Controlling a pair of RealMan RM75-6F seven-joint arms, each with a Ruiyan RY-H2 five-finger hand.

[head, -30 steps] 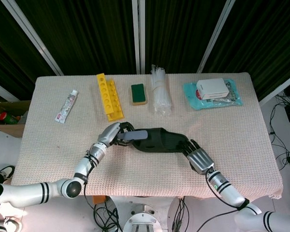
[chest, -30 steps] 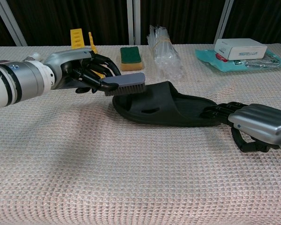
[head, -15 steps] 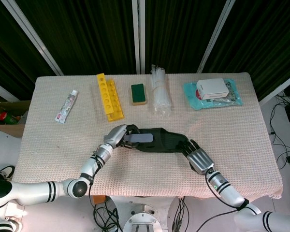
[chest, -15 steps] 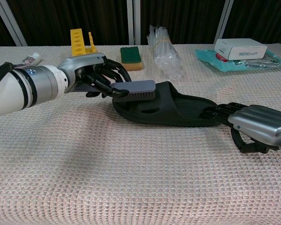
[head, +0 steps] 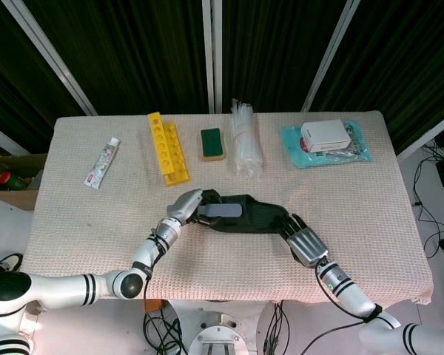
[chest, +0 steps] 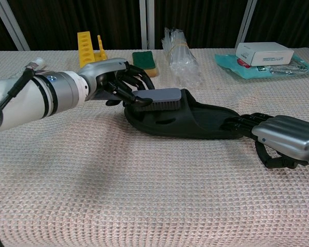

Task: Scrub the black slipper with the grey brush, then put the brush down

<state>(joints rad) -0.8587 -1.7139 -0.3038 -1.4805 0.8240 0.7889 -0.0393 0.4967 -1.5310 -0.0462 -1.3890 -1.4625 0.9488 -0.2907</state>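
Along the black slipper's [chest: 188, 119] length, over its strap, lies the grey brush [chest: 159, 98], bristles down, gripped at its left end by the left hand [chest: 116, 82]. Right hand [chest: 278, 139], fingers extended together, presses the slipper's opposite end.

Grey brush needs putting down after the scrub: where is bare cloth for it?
Bare cloth lies below the toothpaste tube, left of the left hand, and right of the right hand. The back row from yellow rack to wipes pack is crowded.

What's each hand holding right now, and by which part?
Left hand grips the grey brush by its near end. Right hand rests its fingertips against the black slipper at the heel end, not plainly gripping it.
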